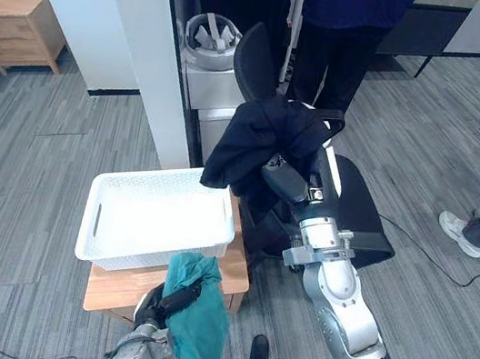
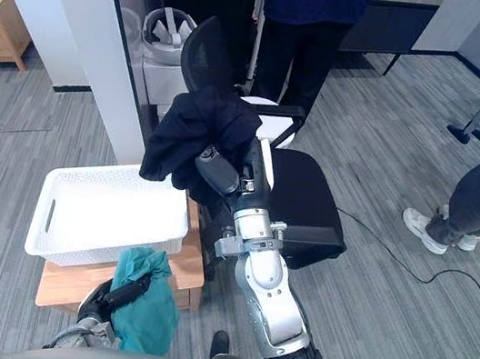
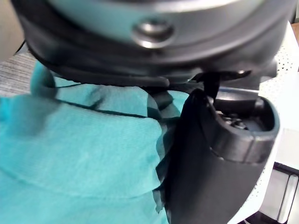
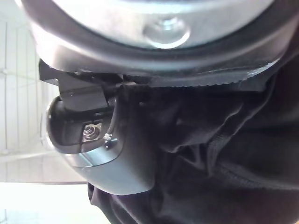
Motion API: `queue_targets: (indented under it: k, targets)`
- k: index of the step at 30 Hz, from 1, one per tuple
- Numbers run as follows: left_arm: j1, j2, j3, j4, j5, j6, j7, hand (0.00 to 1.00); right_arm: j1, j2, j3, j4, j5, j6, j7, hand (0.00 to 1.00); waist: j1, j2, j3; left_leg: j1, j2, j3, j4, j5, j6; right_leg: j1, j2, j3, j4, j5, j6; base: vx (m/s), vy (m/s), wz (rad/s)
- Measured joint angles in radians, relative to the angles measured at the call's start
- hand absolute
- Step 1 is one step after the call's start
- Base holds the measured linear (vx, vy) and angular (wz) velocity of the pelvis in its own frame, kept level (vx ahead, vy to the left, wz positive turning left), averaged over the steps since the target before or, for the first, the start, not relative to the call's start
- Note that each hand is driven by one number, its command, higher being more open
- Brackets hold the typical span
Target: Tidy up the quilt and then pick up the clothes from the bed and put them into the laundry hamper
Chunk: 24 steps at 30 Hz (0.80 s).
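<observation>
While both hands carry clothing, the deciding relation is that of each load to the white laundry hamper (image 1: 151, 215). Right hand (image 1: 286, 180): clenched round a black garment (image 1: 252, 135), raised at the hamper's far right corner. The cloth hangs beside and partly over that rim, not yet inside. The hamper's long axis runs leftward from this hand, so in my judgement a short carry left would bring the bundle over the open basket. Left hand (image 1: 166, 301): gripping a teal garment (image 1: 198, 320), low at the hamper's near right corner, below its rim. The right hand is the better placed.
</observation>
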Motion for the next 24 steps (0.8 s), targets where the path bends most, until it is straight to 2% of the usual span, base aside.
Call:
queue_targets:
  k: [10,14,16,20,24]
  targets:
    - [-0.045,-0.001,0.008,0.072,0.0,-0.001,0.007,0.0,-0.06,0.0,0.017,0.026,0.0,-0.006,0.0,0.0,-0.001,0.007,-0.012,0.003,0.007,-0.002,-0.007,0.011,-0.005,0.0,0.013,-0.009,0.0,0.003,-0.008,0.0,-0.002,0.01]
    - [-0.049,-0.001,0.01,0.078,-0.015,-0.001,0.013,0.0,-0.232,0.001,0.104,0.026,-0.016,-0.006,0.016,0.0,0.004,0.008,-0.024,0.005,0.017,0.003,-0.006,0.013,-0.006,0.0,0.022,-0.006,0.0,0.006,-0.012,-0.01,0.002,-0.02]
    - [-0.055,-0.002,0.01,0.078,-0.036,-0.001,0.014,0.0,-0.333,0.014,0.195,0.026,-0.046,-0.006,0.059,0.0,0.027,0.007,-0.034,0.005,0.024,0.003,-0.006,0.013,-0.006,-0.001,0.029,-0.007,0.0,0.006,-0.013,0.0,-0.002,0.02]
    - [-0.077,-0.003,0.023,0.104,-0.039,-0.01,0.016,0.0,-0.452,0.107,0.281,0.057,-0.125,-0.006,0.137,0.0,0.069,-0.016,-0.053,0.002,0.024,-0.01,-0.009,0.02,-0.013,0.002,0.026,-0.021,0.0,0.004,-0.016,0.01,0.017,0.1]
    - [-0.076,-0.002,0.069,0.153,-0.039,-0.017,0.037,0.0,-0.501,0.157,0.269,0.102,-0.123,-0.006,0.128,0.0,0.068,-0.037,-0.066,0.003,0.008,-0.012,-0.011,0.019,-0.007,0.005,0.011,-0.024,0.0,0.003,-0.015,0.01,0.062,0.05]
